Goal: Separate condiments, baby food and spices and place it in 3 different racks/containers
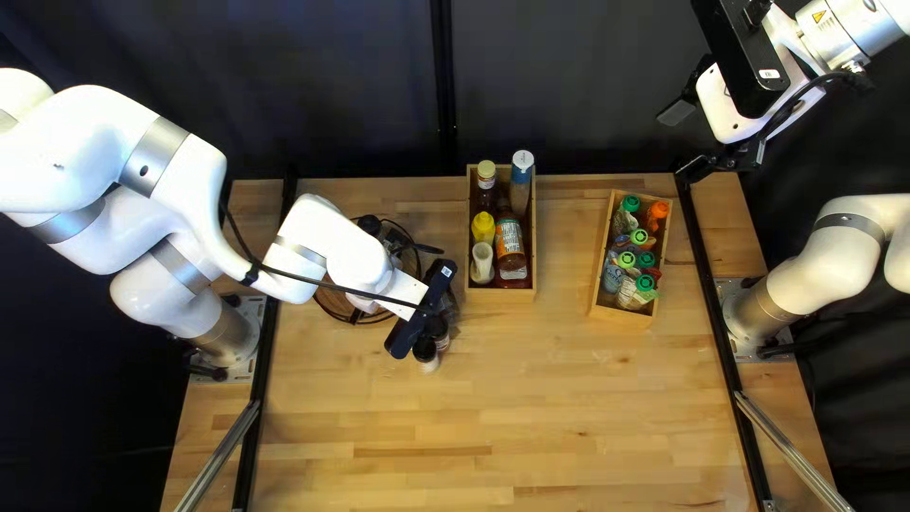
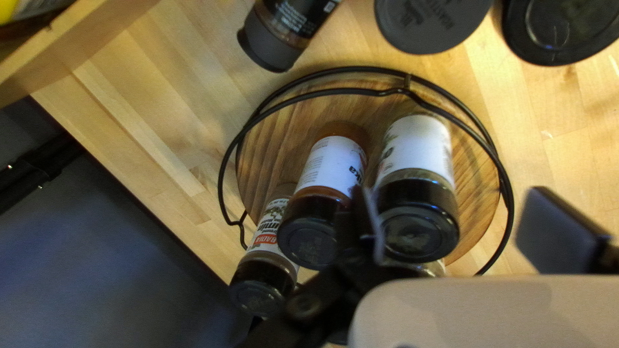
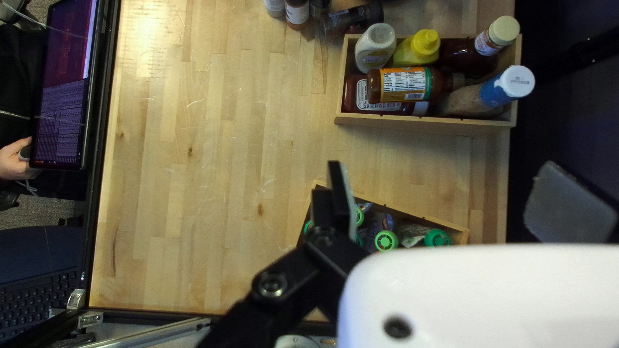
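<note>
"While your left gripper hangs by the round rack, what does it hold?"

"Nothing; its fingers are wide apart, one close to the spice jars. Whether it touches them, you can't tell from here. At least three jars are on the rack, toward the table's far left corner."

"And your right gripper?"

"Wide open too, nothing between its fingers, up near the table's far right corner."

"Any spices off the rack?"

"Yes, two dark-capped jars by its near right side, and another jar on its side between rack and condiment box."

"What's in that box?"

"You've got a yellow bottle, a brown bottle and other condiments, at the middle of the table's far edge."

"Baby food?"

"Pouches with green and orange caps, in the slanted box to the right. Beyond the table's near edge, you'll see a person's hand beside a screen."
</note>
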You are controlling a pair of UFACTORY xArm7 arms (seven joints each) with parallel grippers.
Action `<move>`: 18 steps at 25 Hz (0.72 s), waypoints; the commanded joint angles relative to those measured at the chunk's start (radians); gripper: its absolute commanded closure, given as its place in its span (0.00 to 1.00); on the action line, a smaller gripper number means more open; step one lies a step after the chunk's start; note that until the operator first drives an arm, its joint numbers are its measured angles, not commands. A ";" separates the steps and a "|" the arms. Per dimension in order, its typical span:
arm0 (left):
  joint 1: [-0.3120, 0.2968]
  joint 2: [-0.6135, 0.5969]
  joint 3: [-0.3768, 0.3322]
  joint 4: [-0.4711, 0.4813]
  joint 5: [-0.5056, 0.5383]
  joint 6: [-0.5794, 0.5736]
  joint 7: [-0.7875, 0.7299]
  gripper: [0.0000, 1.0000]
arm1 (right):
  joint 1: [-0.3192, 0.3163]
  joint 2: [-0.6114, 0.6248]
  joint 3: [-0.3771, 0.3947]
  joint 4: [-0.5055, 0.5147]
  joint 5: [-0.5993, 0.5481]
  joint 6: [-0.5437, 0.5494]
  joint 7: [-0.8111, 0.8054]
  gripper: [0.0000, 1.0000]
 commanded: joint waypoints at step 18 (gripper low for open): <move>-0.280 0.241 0.076 0.307 -0.491 -0.012 0.586 0.00 | 0.000 0.000 0.000 0.000 0.000 0.000 0.000 0.00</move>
